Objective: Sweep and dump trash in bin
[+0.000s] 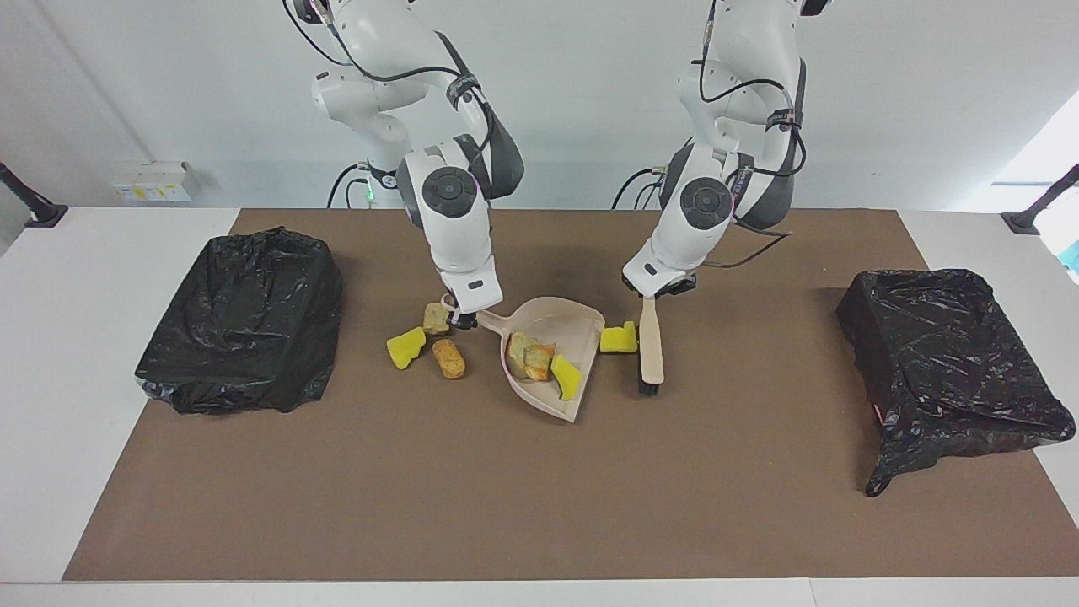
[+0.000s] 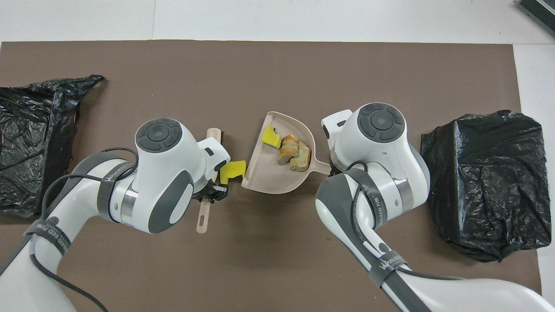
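Three chunks of yellow sponge and tan crumb (image 1: 537,361) are gathered in the beige plastic dustpan (image 1: 582,324) clamped by the right gripper (image 1: 462,319), the beige-handled brush (image 1: 650,347) clenched by the left gripper (image 1: 653,291) — four pieces (image 1: 428,341) are left on the mat, nothing dumped.

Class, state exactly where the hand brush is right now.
The brush is held by the left gripper, bristles on the brown mat, beside a yellow sponge piece just outside the dustpan.

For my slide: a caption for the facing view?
Right claw holds the dustpan; left claw holds the brush beside a yellow chunk.
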Robot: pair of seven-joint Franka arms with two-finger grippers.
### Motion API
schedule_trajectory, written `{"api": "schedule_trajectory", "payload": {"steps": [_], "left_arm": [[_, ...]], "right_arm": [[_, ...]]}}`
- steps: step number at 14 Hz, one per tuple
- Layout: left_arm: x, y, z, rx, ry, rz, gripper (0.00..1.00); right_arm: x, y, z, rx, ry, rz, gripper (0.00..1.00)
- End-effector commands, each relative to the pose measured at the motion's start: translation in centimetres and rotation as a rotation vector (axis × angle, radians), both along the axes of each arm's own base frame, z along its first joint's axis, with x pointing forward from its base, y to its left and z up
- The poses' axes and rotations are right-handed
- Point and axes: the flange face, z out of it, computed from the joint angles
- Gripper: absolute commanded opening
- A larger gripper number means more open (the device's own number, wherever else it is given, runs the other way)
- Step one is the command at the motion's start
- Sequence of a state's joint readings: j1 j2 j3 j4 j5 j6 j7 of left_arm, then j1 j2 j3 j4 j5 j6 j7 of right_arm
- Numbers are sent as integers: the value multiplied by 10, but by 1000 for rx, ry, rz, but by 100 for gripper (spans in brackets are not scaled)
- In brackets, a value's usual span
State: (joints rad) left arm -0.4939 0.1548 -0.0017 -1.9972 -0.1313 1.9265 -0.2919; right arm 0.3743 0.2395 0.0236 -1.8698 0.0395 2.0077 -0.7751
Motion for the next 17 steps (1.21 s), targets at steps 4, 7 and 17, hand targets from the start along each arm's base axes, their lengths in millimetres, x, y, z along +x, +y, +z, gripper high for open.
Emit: {"api": "schedule_trajectory", "payload": {"steps": [4,7,17], "left_arm": [[-44,-84,39,30,-59,59,0],[-68,-106,60,22,-77,65,0],[-97,-92,116,-47,-88,182,0]], "right_arm": [[-20,-3,0,-12,-6,45,0],[-21,-5,1,-38,-11,116,0],[-21,-6,1,-49,-12,127,0]]}}
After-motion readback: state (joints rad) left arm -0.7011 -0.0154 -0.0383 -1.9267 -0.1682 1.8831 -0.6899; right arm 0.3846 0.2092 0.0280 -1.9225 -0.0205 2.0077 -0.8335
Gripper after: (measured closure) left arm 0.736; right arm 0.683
